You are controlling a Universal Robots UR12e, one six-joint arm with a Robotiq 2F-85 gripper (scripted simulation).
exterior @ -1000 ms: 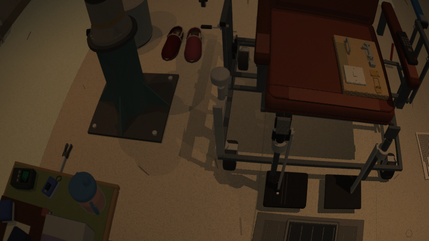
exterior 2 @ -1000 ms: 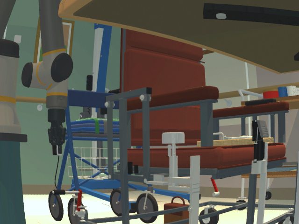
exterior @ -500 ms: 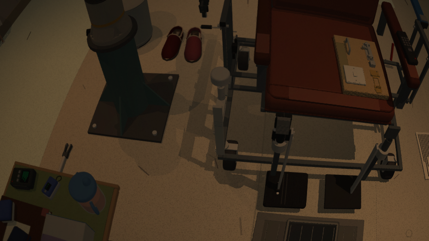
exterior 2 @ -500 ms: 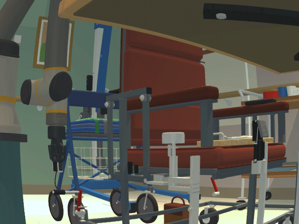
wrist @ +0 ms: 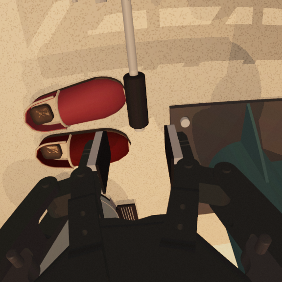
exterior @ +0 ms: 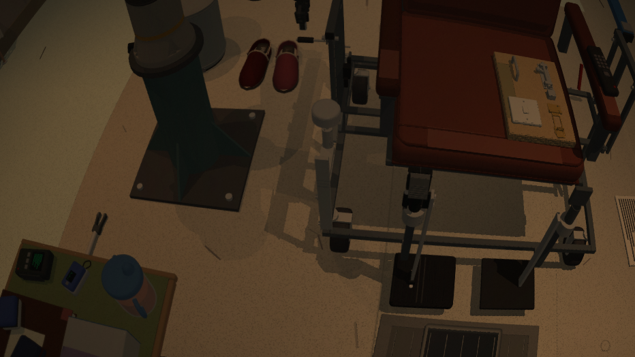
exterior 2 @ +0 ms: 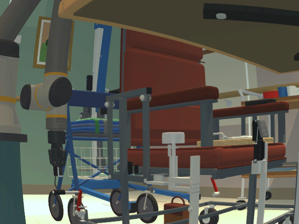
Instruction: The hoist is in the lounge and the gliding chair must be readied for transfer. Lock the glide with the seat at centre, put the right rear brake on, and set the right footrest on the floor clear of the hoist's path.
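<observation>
The red-cushioned gliding chair (exterior: 470,89) stands on a grey wheeled frame on the right of the floor, with two black footrest plates (exterior: 422,280) (exterior: 507,284) at its front. A white glide knob (exterior: 326,113) (exterior 2: 173,138) stands on the frame's left side. At the rear corner a brake lever with a black grip (exterior: 306,39) (exterior 2: 58,192) (wrist: 136,100) sticks out sideways on a pale rod, above the floor. My gripper (exterior: 302,17) (exterior 2: 56,166) (wrist: 134,147) hangs fingers-down just above and short of that grip. It is open and holds nothing.
Two red slippers (exterior: 270,65) (wrist: 79,105) lie on the floor just left of the lever. My pedestal's base plate (exterior: 197,160) sits on the near side of them. A blue walker (exterior 2: 91,154) and a hoist mast stand behind the chair. A side table (exterior: 84,297) fills the near-left corner.
</observation>
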